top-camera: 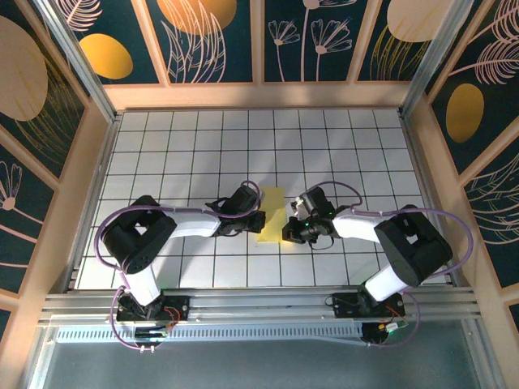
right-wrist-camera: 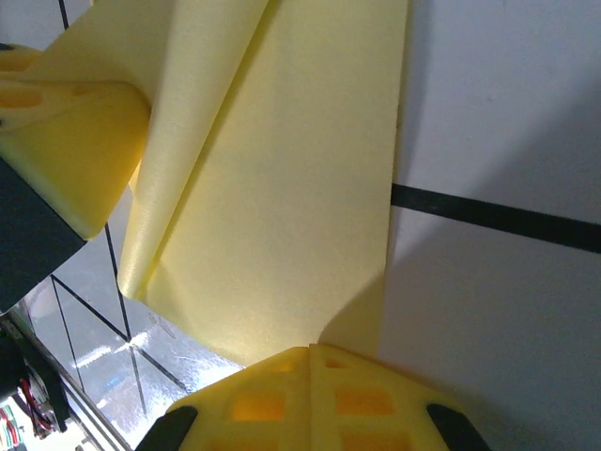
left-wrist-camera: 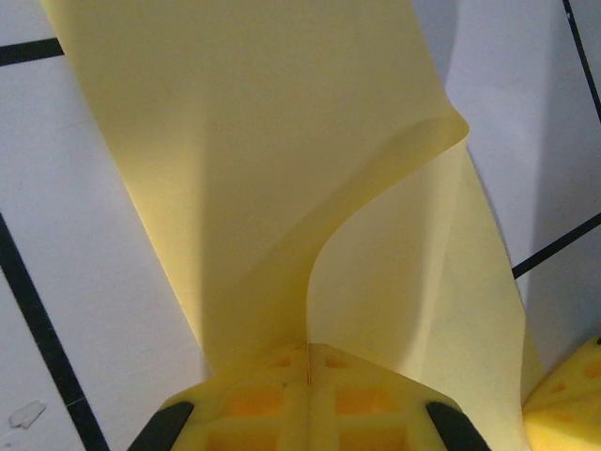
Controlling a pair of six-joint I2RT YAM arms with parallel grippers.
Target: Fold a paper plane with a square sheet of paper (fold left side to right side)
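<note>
The yellow moulded fingers [left-wrist-camera: 254, 404] of the left gripper [left-wrist-camera: 308, 349] are pressed flat together, and an edge of the thin, pale yellow sheet of paper [left-wrist-camera: 263, 169] is pinched in the seam between them. The right gripper [right-wrist-camera: 310, 349] stands the same way: its two yellow fingers [right-wrist-camera: 366, 399] meet with no gap and nothing between them, at the near edge of the sheet.

The paper is doubled over but not pressed flat. From the left wrist, the upper layer rises from the pinch and curls over in a soft bend, with its free edge lifted off the layer beneath. From the right wrist, a rounded, rolled-over fold runs along the left side, while the right edge lies straight against the surface. The paper is matte and unmarked.

From above, the sheet reads as a narrow, slightly tilted strip between the two grippers, around the middle of the white table with black grid lines [top-camera: 195, 154], somewhat toward its near side. The white-and-black left arm [top-camera: 186, 223] and right arm [top-camera: 365, 227], looped with purple cables, reach inward from a grey metal rail [top-camera: 259, 304]. Dark blue wall panels with orange ovals and leaf drawings [top-camera: 105, 55] surround the table.
</note>
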